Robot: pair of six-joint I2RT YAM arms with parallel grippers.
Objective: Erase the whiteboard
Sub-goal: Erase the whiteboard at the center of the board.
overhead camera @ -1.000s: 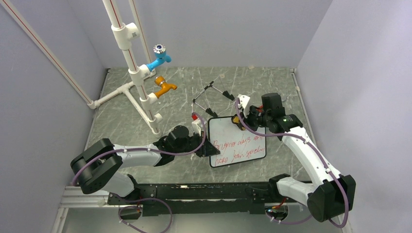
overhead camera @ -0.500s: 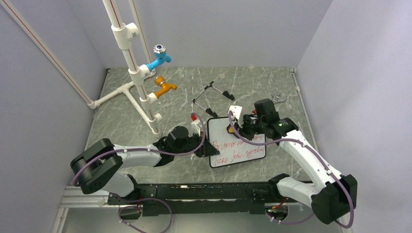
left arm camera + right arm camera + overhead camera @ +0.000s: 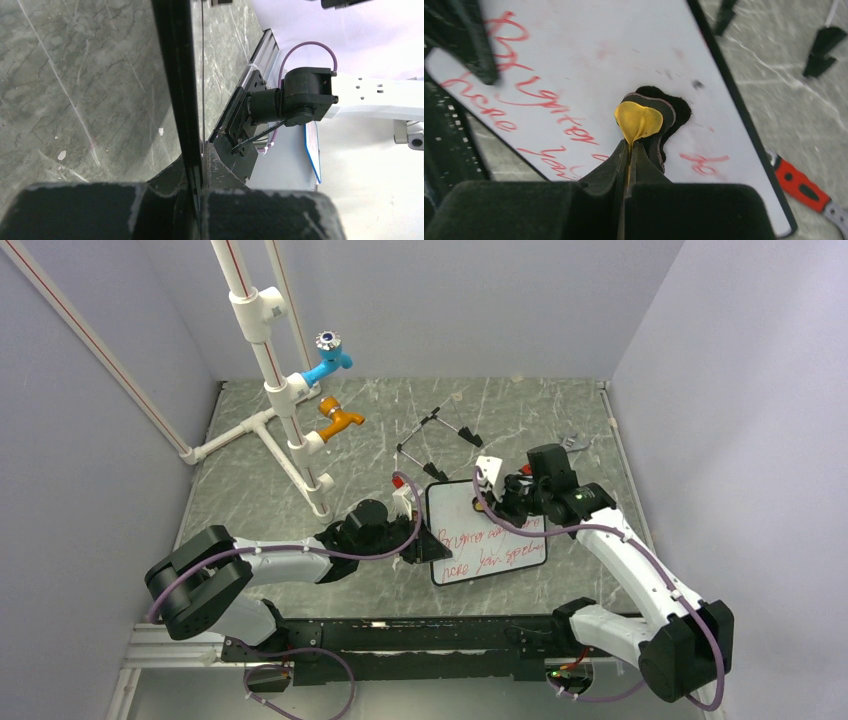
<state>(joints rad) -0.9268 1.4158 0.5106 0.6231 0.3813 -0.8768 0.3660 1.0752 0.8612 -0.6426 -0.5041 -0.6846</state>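
— Red writing on the whiteboard (image 3: 487, 532), seen from above?
— Two lines left; the top part looks wiped. It sits mid-worktop (image 3: 260, 490), towards the near edge. Grey marbled surface, lilac walls.
— Left wrist?
— Left pincer (image 3: 196, 175) clamped on its black frame.
— Right wrist?
— Right pincer (image 3: 629, 147) clamped on the yellow eraser (image 3: 639, 120), pressed against the board.

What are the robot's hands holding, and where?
The left hand pinches the whiteboard by its black left edge. The right hand pinches the yellow eraser by one end.
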